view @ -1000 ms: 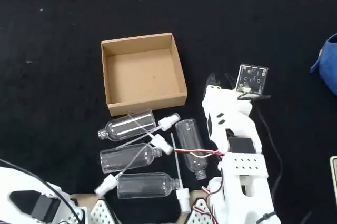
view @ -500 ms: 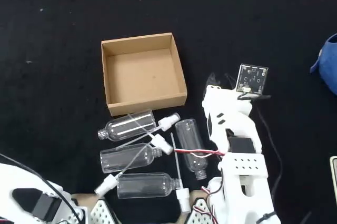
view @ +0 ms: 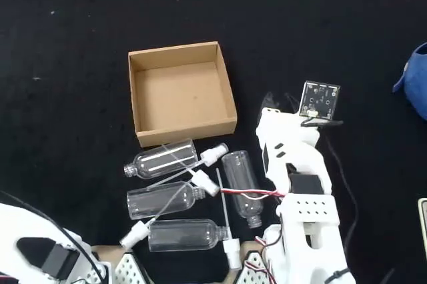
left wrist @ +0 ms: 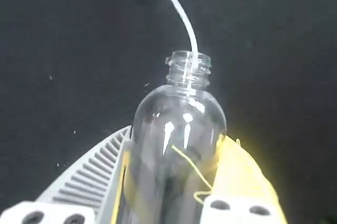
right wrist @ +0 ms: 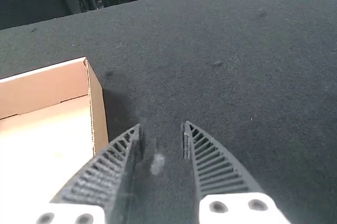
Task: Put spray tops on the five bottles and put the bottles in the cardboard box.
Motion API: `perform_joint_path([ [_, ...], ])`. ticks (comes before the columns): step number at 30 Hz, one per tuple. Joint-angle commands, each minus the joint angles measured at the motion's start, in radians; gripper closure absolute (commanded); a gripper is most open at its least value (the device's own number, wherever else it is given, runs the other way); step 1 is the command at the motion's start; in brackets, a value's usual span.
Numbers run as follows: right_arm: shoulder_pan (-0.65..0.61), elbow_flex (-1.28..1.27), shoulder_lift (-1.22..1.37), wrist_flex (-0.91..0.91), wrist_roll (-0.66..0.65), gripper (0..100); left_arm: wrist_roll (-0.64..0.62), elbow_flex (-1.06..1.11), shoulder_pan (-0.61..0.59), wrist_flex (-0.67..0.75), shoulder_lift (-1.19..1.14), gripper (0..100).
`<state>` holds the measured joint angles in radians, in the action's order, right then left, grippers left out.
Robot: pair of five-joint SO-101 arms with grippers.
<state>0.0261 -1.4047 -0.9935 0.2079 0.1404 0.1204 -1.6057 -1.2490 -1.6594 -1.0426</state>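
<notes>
The cardboard box (view: 181, 91) sits open-topped and empty. Just off its arm-side wall, four clear bottles (view: 163, 159) lie on their sides, uncapped, with white spray tops (view: 212, 155) loose among them. A fifth bottle (left wrist: 176, 145) is clamped in the left gripper (left wrist: 176, 134), and a spray top's tube (left wrist: 181, 19) dips into its neck.

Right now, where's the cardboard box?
High view: the cardboard box sits mid-table, just beyond the four loose bottles, to the left of the right end effector.

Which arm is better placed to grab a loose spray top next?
Right, probably. The right pincer is open and empty beside the cardboard box, near the loose spray tops; the left pincer is shut on a clear bottle.
</notes>
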Motion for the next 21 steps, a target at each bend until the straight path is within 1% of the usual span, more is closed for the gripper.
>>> perform_joint_path([
  [1,-0.018,0.012,0.004,-0.032,-0.005,89.0,-0.003,-0.059,0.016,-0.002,0.135,97],
  [14,-0.018,0.012,0.004,-0.032,-0.005,89.0,-0.005,-0.058,0.018,-0.008,0.244,97],
  [19,-0.018,0.012,0.004,-0.032,-0.005,89.0,-0.009,-0.061,0.061,-0.101,0.281,97],
  [21,-0.017,0.012,0.004,-0.032,-0.005,89.0,-0.037,-0.058,0.061,-0.101,0.333,97],
])
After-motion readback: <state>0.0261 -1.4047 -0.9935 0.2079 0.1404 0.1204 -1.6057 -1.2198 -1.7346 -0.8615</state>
